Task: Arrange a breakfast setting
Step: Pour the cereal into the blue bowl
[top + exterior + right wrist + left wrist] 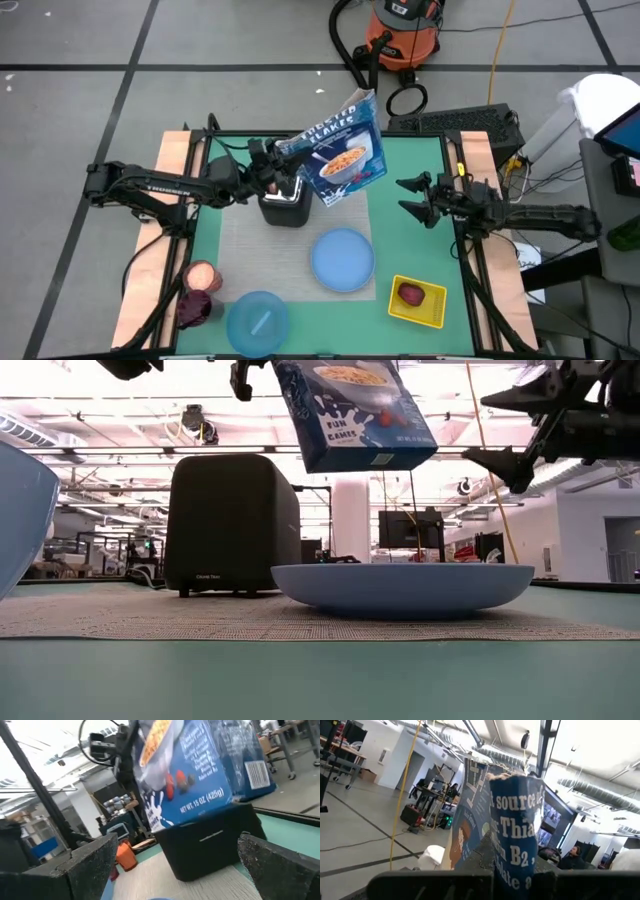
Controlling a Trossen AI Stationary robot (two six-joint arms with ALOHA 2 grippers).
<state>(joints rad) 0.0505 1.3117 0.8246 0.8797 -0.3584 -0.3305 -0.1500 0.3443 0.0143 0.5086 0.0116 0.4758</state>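
Observation:
My left gripper [274, 163] is shut on the blue cereal box [345, 150], which hangs in the air over the black toaster [283, 205]; the box also shows in the low view [355, 410]. My right gripper [413, 196] is open and empty to the box's right, above the table. The light-blue plate [343, 258] lies on the grey mat [270, 245]. The light-blue bowl [257, 322] stands at the near edge. A pinkish-brown cup [200, 275] and a dark red cup stand near left. A dark red fruit [410, 294] lies on the yellow tray [432, 310]. My left gripper pinches the cereal box by one crumpled narrow end [512, 862] between its two fingers, coming level from the table's left. The box juts away from the fingers toward the right, lifted clear and tilted above the toaster.
The toaster [232, 525] stands upright on the mat's far part, right under the box. The plate [400, 588] lies to its near right. Green table surface shows free between the plate and my right arm. A vacuum cleaner [400, 30] stands on the floor beyond the table.

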